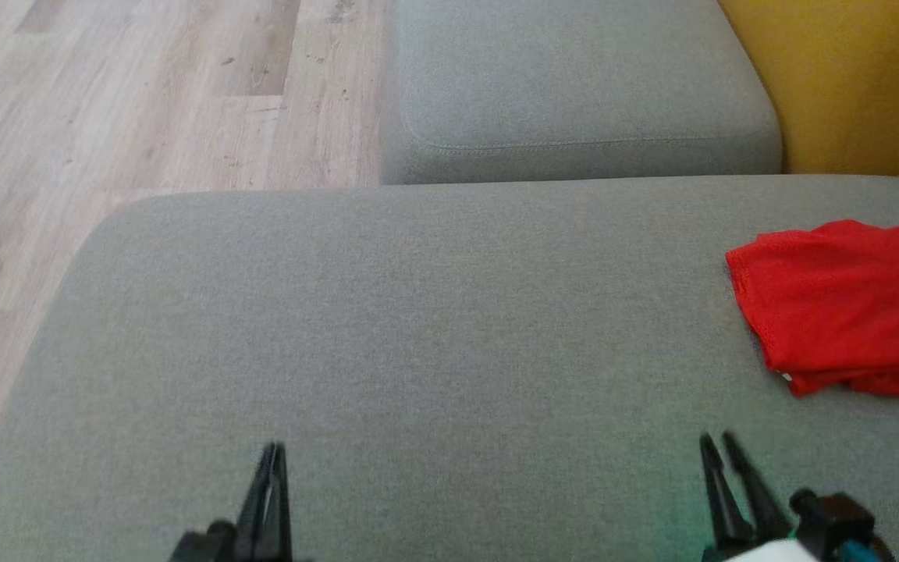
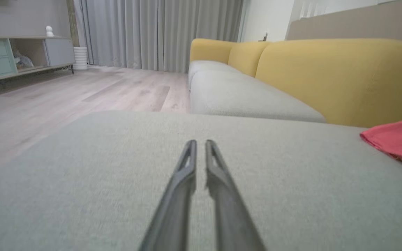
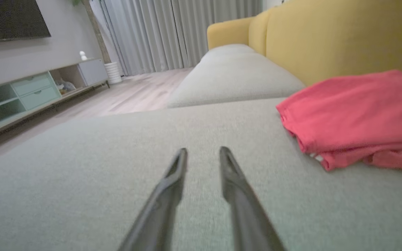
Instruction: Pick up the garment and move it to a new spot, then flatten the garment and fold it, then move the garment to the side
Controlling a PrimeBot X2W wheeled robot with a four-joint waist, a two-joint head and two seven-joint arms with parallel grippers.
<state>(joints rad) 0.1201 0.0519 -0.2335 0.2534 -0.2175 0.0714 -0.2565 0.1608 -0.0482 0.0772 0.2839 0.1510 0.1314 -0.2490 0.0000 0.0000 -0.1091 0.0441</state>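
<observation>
The red garment (image 1: pixel 840 304) lies folded into a rough rectangle at the far right of the grey seat cushion (image 1: pixel 418 328); its right edge is cut off in the head view. It also lies at the right in the left wrist view (image 2: pixel 396 139) and in the right wrist view (image 3: pixel 354 111). My left gripper (image 1: pixel 272 449) hovers low over the cushion's near left part, its fingers almost together with nothing between them (image 2: pixel 200 143). My right gripper (image 1: pixel 719 439) sits near the front right, short of the garment and left of it, with its fingers apart and empty (image 3: pixel 202 151).
A second grey cushion (image 1: pixel 574 86) adjoins the far side, with the yellow backrest (image 1: pixel 847 78) on the right. Wooden floor (image 1: pixel 106 101) lies beyond the cushion's left edge. A low cabinet (image 2: pixel 12 55) and curtains stand far off.
</observation>
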